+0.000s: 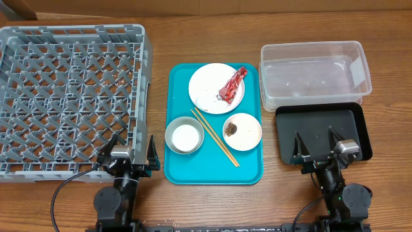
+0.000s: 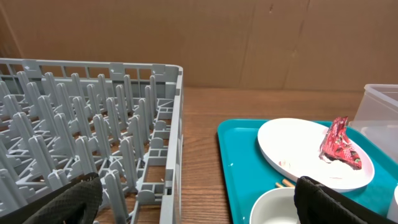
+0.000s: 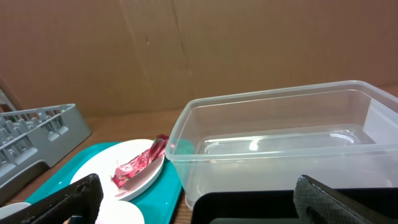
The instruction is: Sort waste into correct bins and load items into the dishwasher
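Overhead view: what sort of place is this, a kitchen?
Probably a robot test bench staged as dish clearing, not a kitchen: a grey dish rack and a teal tray of used dishes sit on a table, with a cardboard wall behind.

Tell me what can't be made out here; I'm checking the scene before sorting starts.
- Overhead: brown lump on small dish, too small to identify.
- Overhead: white bowl, contents unclear.
- Left wrist: that bowl cut by bottom edge.
- Right wrist: black tray cut by bottom edge.
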`<act>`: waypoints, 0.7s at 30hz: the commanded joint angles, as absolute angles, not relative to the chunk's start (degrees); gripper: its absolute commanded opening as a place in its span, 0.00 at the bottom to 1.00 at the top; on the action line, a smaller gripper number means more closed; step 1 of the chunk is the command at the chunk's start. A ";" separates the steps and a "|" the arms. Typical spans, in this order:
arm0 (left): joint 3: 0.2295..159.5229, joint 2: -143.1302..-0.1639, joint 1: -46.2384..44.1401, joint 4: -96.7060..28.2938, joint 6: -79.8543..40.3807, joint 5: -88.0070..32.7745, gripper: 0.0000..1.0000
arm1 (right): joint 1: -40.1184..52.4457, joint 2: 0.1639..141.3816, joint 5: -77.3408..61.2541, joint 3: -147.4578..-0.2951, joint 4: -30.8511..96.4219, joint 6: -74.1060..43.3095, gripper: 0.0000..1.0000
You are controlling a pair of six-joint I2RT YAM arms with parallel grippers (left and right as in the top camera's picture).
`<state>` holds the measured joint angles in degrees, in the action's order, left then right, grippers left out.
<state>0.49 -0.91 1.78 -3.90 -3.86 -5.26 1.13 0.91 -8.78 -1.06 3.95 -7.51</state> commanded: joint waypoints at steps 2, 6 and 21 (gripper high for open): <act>0.40 -1.02 1.48 -4.12 -7.33 -4.51 1.00 | 1.06 0.51 -9.32 -0.49 3.11 -12.45 1.00; 2.57 -1.06 1.48 -7.46 -10.79 -4.56 1.00 | 1.06 0.89 -10.63 -2.94 4.56 -13.80 1.00; 39.62 -30.76 1.48 -40.01 -10.31 -4.64 1.00 | 1.06 35.27 -15.57 -39.55 28.88 -14.79 1.00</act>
<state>32.10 -24.03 1.78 -35.05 -9.80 -5.13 1.13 29.02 -14.87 -32.77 26.65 -14.74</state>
